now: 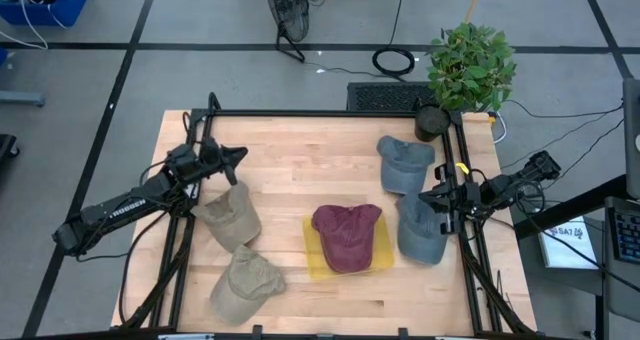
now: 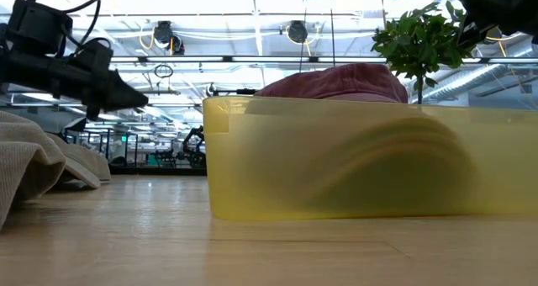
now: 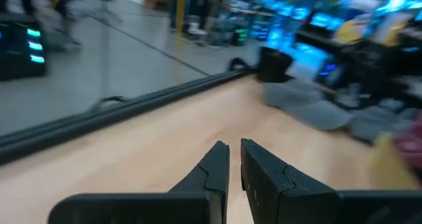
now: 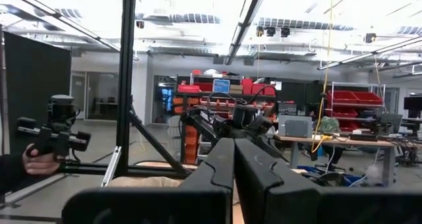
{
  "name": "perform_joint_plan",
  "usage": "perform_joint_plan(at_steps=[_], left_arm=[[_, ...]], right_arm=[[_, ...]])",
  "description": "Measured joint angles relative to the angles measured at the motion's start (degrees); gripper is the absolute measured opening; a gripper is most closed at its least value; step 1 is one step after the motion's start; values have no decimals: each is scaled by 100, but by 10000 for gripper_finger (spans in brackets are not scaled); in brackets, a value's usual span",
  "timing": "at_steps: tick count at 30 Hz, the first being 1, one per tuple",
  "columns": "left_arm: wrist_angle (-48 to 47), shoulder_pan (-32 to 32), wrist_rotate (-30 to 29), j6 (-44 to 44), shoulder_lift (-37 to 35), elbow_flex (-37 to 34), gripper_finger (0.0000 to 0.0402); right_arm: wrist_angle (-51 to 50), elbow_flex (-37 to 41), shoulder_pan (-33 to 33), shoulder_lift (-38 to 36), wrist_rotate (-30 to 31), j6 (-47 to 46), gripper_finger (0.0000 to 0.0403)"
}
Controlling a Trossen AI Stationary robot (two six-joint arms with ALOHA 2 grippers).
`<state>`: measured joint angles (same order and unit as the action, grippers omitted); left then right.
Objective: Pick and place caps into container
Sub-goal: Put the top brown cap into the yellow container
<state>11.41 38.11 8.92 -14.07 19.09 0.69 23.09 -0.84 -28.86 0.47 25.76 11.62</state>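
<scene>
Fingers (image 3: 254,168) of the left gripper (image 1: 238,157) slightly apart above bare worktop (image 1: 290,170), a khaki cap (image 1: 230,215) just beside; maroon cap (image 1: 347,236) farther off in the yellow container (image 1: 312,262). Right gripper (image 1: 428,195) fingers (image 4: 257,174) closed over a grey-blue cap (image 1: 420,230). Arm lettering unreadable

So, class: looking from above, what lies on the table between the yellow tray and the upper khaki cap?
Nothing: the high view shows bare wood between the yellow tray and the upper khaki cap.

A robotics lab or workshop hall: an exposed ceiling with strip lights (image 4: 165,18), red storage racks (image 4: 353,102), cluttered workbenches (image 4: 310,140) and floor cables (image 1: 395,60).
</scene>
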Motion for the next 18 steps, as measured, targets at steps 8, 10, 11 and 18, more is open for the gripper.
perform_joint_plan(at_steps=[8,10,11,18], left_arm=[[-310,-177,355,-261,2,2,46],[-484,-220,356,-306,2,2,47],[-551,-243,358,-326,2,2,47],[-670,-550,1353,263,2,100,46]], right_arm=[[23,4,0,2,24,294,0],[27,4,0,2,157,300,0],[40,4,2,2,176,302,0],[37,4,2,4,129,467,0]])
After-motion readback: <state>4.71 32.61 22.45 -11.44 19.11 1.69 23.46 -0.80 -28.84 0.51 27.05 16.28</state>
